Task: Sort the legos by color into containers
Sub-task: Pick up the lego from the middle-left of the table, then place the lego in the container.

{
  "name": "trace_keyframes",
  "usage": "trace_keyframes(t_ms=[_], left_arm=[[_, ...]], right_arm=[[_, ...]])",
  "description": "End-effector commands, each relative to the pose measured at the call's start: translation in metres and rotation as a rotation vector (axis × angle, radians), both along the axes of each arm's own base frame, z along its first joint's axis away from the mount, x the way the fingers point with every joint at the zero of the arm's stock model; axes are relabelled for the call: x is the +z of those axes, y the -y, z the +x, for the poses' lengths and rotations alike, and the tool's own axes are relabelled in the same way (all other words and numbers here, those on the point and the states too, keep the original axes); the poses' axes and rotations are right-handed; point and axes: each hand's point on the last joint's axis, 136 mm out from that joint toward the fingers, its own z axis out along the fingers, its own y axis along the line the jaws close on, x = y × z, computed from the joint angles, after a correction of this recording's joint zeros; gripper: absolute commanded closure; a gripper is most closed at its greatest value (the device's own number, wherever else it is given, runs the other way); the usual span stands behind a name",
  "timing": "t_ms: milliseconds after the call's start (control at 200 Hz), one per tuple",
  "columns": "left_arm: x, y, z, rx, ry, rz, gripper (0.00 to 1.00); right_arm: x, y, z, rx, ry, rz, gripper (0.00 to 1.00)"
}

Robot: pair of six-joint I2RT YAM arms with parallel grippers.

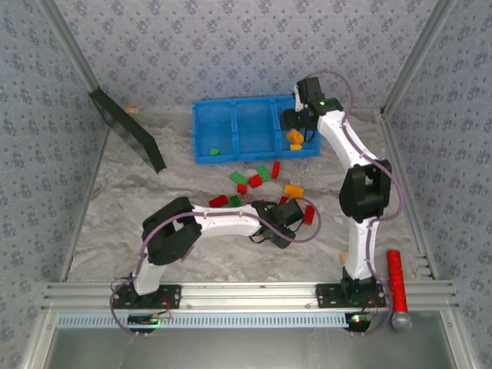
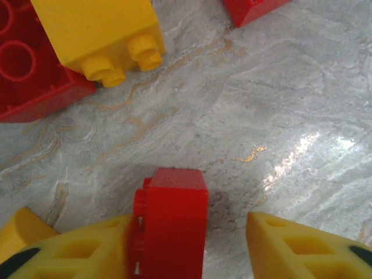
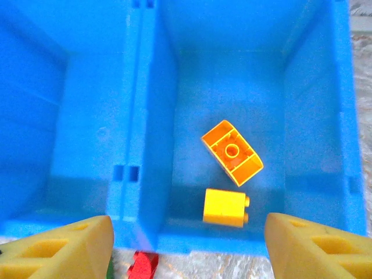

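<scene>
Down on the table (image 2: 261,116), the left gripper (image 2: 189,241) stands open around a red lego (image 2: 172,218) sitting off-centre in the gap; closing could twist or squirt it out. Over the right compartment (image 3: 302,116) and its two yellow legos (image 3: 231,152), the right gripper (image 3: 186,247) hangs open, empty

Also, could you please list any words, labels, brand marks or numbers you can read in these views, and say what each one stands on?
None can be read.
The blue bin has plain walls, the black panel is blank, and the studs of the yellow brick show no legible lettering.
The red cylinder by the near rail is too small to show any mark.
</scene>
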Motion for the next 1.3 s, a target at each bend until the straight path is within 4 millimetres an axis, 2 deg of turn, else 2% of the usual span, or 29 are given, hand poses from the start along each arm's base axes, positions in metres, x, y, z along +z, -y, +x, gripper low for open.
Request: trace_keyframes(t_ms=[0,180,275,345,475,585,600,635,745,865,939,964,974,1049,1104,1299], left_arm=[[-0.015,-0.006,-0.006,0.013,-0.069,0.028,0.58],[-0.011,-0.009,-0.005,0.016,-0.078,0.032,0.74],[0.001,-0.012,0.002,0.032,-0.076,0.018,0.8],[0.018,-0.015,0.013,0.048,-0.069,-0.014,0.83],[0.061,-0.023,0.049,0.094,-0.041,-0.101,0.85],[0.103,-0.033,0.089,0.134,0.004,-0.178,0.85],[0.109,-0.035,0.094,0.139,0.01,-0.187,0.85],[0.121,-0.039,0.107,0.152,0.028,-0.207,0.85],[0.156,-0.051,0.151,0.191,0.104,-0.262,0.85],[0.178,-0.061,0.203,0.268,0.164,-0.303,0.85],[0.184,-0.062,0.232,0.305,0.193,-0.32,0.85],[0.181,-0.062,0.241,0.315,0.195,-0.314,0.85],[0.189,-0.061,0.245,0.319,0.209,-0.326,0.85],[0.186,-0.059,0.272,0.352,0.222,-0.322,0.85],[0.179,-0.057,0.291,0.377,0.226,-0.317,0.85],[0.137,-0.065,0.338,0.476,0.189,-0.26,0.85]], right_arm=[[0.031,0.01,-0.028,-0.025,0.014,0.022,0.29],[0.044,0.039,-0.074,-0.109,-0.004,0.027,0.28],[0.038,0.054,-0.104,-0.15,-0.032,0.054,0.27],[0.028,0.062,-0.128,-0.174,-0.06,0.07,0.25],[0.004,0.068,-0.168,-0.194,-0.124,0.1,0.23],[-0.01,0.067,-0.198,-0.209,-0.16,0.14,0.22],[-0.02,0.068,-0.206,-0.215,-0.187,0.139,0.22],[-0.026,0.067,-0.214,-0.225,-0.201,0.152,0.22],[-0.042,0.056,-0.232,-0.228,-0.246,0.214,0.22],[-0.057,0.037,-0.249,-0.21,-0.296,0.228,0.22],[-0.067,0.026,-0.261,-0.208,-0.328,0.22,0.22],[-0.071,0.024,-0.265,-0.211,-0.341,0.215,0.22],[-0.072,0.022,-0.266,-0.209,-0.345,0.214,0.22],[-0.079,0.018,-0.278,-0.226,-0.37,0.203,0.22],[-0.083,0.016,-0.285,-0.239,-0.379,0.195,0.22],[-0.086,0.021,-0.298,-0.297,-0.381,0.202,0.23]])
